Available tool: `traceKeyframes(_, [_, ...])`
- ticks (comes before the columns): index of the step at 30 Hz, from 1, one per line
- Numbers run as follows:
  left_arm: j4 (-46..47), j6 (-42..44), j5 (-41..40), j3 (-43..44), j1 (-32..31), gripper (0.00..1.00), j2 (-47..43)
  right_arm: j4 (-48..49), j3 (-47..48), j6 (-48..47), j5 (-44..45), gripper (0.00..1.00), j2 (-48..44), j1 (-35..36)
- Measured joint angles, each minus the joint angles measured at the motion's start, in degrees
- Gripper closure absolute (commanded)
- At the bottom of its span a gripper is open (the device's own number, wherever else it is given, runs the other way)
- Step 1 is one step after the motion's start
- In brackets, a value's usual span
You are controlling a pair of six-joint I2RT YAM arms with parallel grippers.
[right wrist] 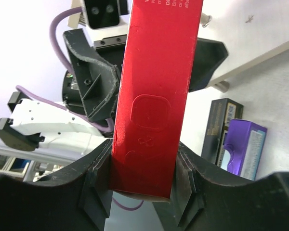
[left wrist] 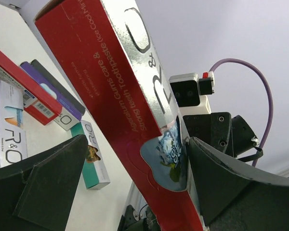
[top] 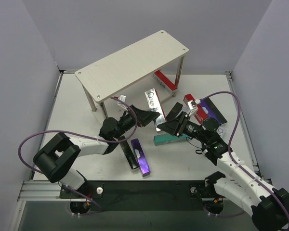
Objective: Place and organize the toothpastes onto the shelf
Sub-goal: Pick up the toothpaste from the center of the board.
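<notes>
A red toothpaste carton with a silver face (top: 153, 105) hangs above the table between both grippers. My right gripper (right wrist: 144, 173) is shut on its lower end, pads pressed to both sides of the red carton (right wrist: 156, 91). Around the carton's middle my left gripper (left wrist: 135, 178) stands open; the carton (left wrist: 120, 86) runs between its fingers (left wrist: 38, 183), close against the right one. From above, the left gripper (top: 147, 117) and right gripper (top: 171, 126) face each other in front of the shelf (top: 132, 62). Another red carton (top: 164, 80) lies under the shelf's top board.
Loose toothpastes lie on the table: a purple (top: 141, 157) and a black one (top: 128, 153) near the left arm, a teal one (top: 169, 138) below the grippers, and red (top: 193, 107), purple and black (top: 209, 111) ones at the right.
</notes>
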Motion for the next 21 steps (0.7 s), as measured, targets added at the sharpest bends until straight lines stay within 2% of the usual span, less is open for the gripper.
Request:
traceKeyframes(4, [0.94, -1.60, 0.17, 1.03, -0.22, 0.03, 1.25, 1.31, 0.00, 1.70, -1.42, 0.82, 0.26, -0.04])
traceKeyframes(7, [1.51, -2.67, 0.15, 1.86, -0.42, 0.07, 1.86, 2.71, 0.00, 2.71, -2.27, 0.82, 0.55, -0.39])
traceKeyframes(11, [1.60, -4.09, -0.07, 3.26, -1.05, 0.21, 2.49, 3.80, 0.00, 3.48, -3.04, 0.82, 1.22, -0.68])
traceKeyframes(17, [1.46, -4.81, -0.74, 4.70, -2.51, 0.35, 2.78, 4.68, 0.00, 3.61, -5.07, 0.80, 2.14, -0.66])
traceKeyframes(20, [1.97, -5.75, -1.16, 4.81, -2.97, 0.46, 2.78, 4.96, 0.00, 3.72, -5.60, 0.76, 2.14, -0.66])
traceKeyframes(21, [2.47, -6.08, -1.11, 4.87, -3.19, 0.53, 2.78, 4.96, -0.07, 3.69, -5.77, 0.75, 2.14, -0.66])
